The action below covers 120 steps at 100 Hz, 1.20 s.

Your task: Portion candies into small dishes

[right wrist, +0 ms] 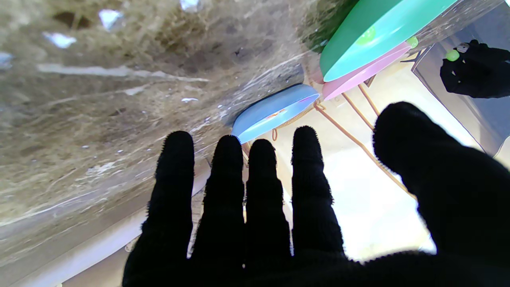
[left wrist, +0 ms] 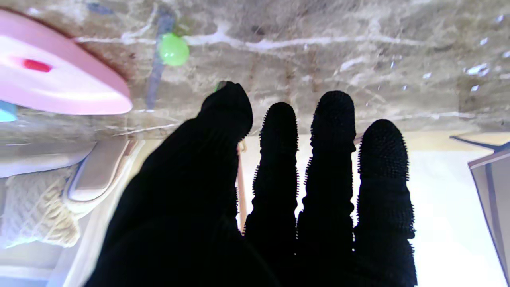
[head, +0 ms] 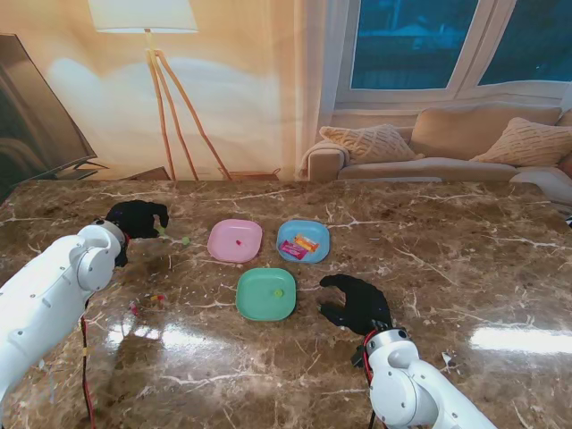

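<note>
— What are you working over?

— The marble table (head: 465, 250), three dishes mid-table — pink dish (head: 235, 240) nearest my left hand (head: 136, 220).

— Holding anything?

— I'm pinching a green candy (right wrist: 452, 55) at the fingertips; another green candy (head: 186, 239) is lying beside the pink dish. My right hand (head: 357, 302) is spread, empty.

— Advice?

— I'm judging it best released low over the dish.

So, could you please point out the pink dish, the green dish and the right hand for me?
pink dish (head: 228, 243): stand view, bare floor of the dish beside its red candy.
green dish (head: 259, 299): stand view, bare floor of the dish beside its green candy.
right hand (head: 357, 304): stand view, back of the hand.
</note>
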### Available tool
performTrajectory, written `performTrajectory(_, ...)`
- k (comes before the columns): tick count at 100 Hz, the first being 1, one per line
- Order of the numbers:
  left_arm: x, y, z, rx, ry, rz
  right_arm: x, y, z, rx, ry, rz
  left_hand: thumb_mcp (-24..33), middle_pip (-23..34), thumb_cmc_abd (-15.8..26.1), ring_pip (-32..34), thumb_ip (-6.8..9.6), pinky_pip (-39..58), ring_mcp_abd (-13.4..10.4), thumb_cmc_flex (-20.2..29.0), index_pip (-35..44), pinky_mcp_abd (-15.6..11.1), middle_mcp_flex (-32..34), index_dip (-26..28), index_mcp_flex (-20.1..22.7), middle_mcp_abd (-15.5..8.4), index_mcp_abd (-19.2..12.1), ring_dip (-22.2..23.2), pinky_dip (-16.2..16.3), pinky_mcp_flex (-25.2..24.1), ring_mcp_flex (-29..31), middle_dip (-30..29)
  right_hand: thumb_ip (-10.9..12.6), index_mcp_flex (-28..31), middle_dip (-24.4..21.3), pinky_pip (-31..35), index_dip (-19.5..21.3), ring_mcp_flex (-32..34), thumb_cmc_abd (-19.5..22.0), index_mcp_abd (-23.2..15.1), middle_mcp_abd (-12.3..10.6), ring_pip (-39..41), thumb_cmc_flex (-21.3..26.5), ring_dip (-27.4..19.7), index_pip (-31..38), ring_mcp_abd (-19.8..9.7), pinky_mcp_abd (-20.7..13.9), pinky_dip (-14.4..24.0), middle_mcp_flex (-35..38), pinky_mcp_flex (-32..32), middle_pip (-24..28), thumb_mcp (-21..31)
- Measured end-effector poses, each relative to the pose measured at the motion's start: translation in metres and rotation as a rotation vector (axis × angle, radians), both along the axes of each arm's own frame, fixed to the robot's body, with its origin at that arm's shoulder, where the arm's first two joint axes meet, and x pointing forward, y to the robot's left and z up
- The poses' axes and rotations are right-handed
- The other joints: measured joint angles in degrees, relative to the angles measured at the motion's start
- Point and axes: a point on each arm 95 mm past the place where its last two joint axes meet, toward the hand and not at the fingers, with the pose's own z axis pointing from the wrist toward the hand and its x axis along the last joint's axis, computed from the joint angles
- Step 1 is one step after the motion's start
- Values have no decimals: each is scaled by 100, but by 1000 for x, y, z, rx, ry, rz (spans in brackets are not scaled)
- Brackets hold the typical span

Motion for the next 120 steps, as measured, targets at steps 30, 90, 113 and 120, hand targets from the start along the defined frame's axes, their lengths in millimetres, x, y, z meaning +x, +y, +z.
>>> performTrajectory(30,-35,-33,29,-58,-99,-119,-2,-1,0,5,-8,-5,-57,-7,-4,0,-1,8,20,5,-23,81,70,-261,144,0,-1,0,0,-21,0,-5,0,0,0,0,0,0,0,0,0,0,0,0,0,0,38,0,0,0,0,0)
performTrajectory(90,-84,-140,7,-165,-131,-418,-6,-6,2,19,-26,-22,-136,166,-13,-12,-5,12,44,-57,-376,269,70,-422,431,-8,-2,75,148,-612,-86,419,0,0,0,0,-1,0,0,0,1,0,0,0,0,0,47,0,0,0,0,0)
performTrajectory(113,-98,-164,-8,-191,-105,-491,-6,-6,2,23,-27,-18,-185,286,-14,-14,-7,-19,39,-57,-650,289,68,-648,650,-19,-3,143,266,-875,-241,692,0,0,0,0,-1,0,0,0,1,0,0,0,0,0,48,0,0,0,0,0)
performTrajectory(120,-102,-169,-10,-191,-96,-513,-6,-5,2,24,-27,-17,-187,296,-14,-15,-7,-71,36,-58,-671,293,68,-717,675,-21,-3,146,301,-946,-304,717,0,0,0,0,-1,0,0,0,1,0,0,0,0,0,48,0,0,0,0,0)
